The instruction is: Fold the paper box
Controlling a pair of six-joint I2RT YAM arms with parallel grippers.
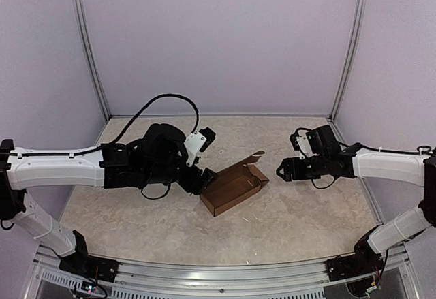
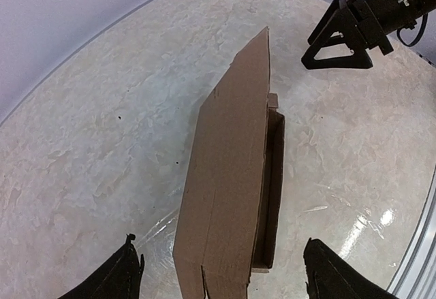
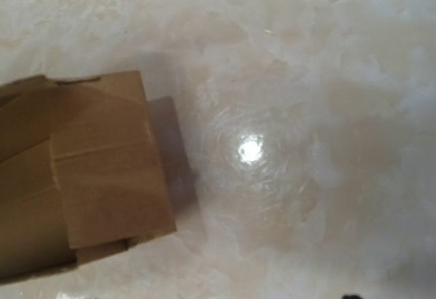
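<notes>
Left gripper [image 1: 203, 180]: open wide. In the left wrist view its two fingertips [image 2: 127, 273] stand far apart at the bottom corners, with the near end of the box between them. Whether either finger touches the cardboard cannot be told; nothing is clamped.

Right gripper [image 1: 281, 170]: low over the table [image 1: 306, 210], near the box's right end but apart from it, holding nothing. Seen side-on from the left wrist and out of frame in its own camera, so how far it is open cannot be told.

Box [image 1: 231, 189]: plain brown cardboard, partly formed, lying mid-table between the two grippers, set at a slant, its left end at the left gripper. A shallow tray [image 2: 274, 176] with raised walls, its inside in shadow and showing only cardboard. A large lid panel [image 2: 228, 176] stands tilted beside the tray, not closed over it. A small end flap [image 1: 257, 155] sticks up at the far right corner.
</notes>
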